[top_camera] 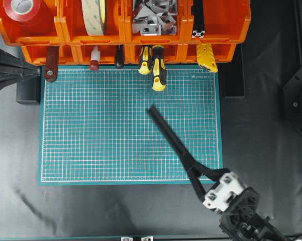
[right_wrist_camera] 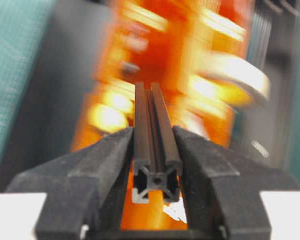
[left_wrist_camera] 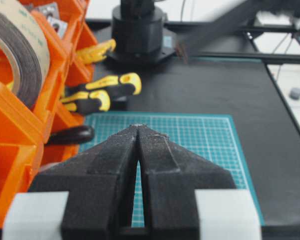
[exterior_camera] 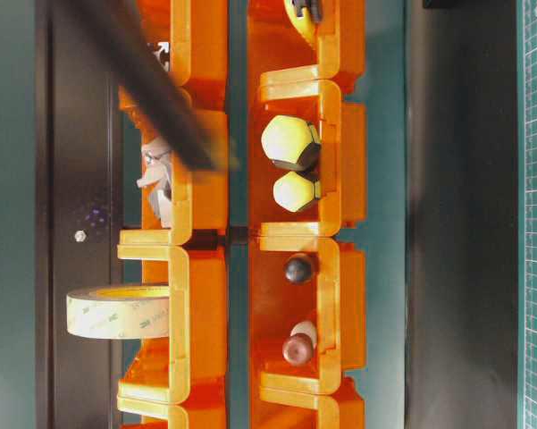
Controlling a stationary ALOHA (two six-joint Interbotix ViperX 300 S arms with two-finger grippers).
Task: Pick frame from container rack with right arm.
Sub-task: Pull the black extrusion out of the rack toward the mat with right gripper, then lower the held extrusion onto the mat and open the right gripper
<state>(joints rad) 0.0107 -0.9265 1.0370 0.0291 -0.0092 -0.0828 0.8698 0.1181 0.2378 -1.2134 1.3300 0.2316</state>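
The frame [right_wrist_camera: 150, 107] is a long black slotted bar clamped between the fingers of my right gripper [right_wrist_camera: 153, 132], its square end facing the camera. From overhead, the right gripper [top_camera: 192, 168] sits at the mat's lower right. The frame [top_camera: 168, 133] reaches up-left from it over the green mat, clear of the container rack [top_camera: 65, 31]. In the table-level view the frame [exterior_camera: 147, 85] is a blurred dark bar in front of the rack [exterior_camera: 205, 295]. My left gripper [left_wrist_camera: 139, 128] is shut on nothing, just off the mat's upper left corner.
A second black bar [top_camera: 198, 20] stands in the rack's upper right bin. Yellow-and-black screwdrivers [top_camera: 158, 70] stick out of the lower row over the green mat [top_camera: 90, 140]. Red tape [top_camera: 22, 9], a tape roll [top_camera: 95, 15] and brackets [top_camera: 153, 20] fill other bins.
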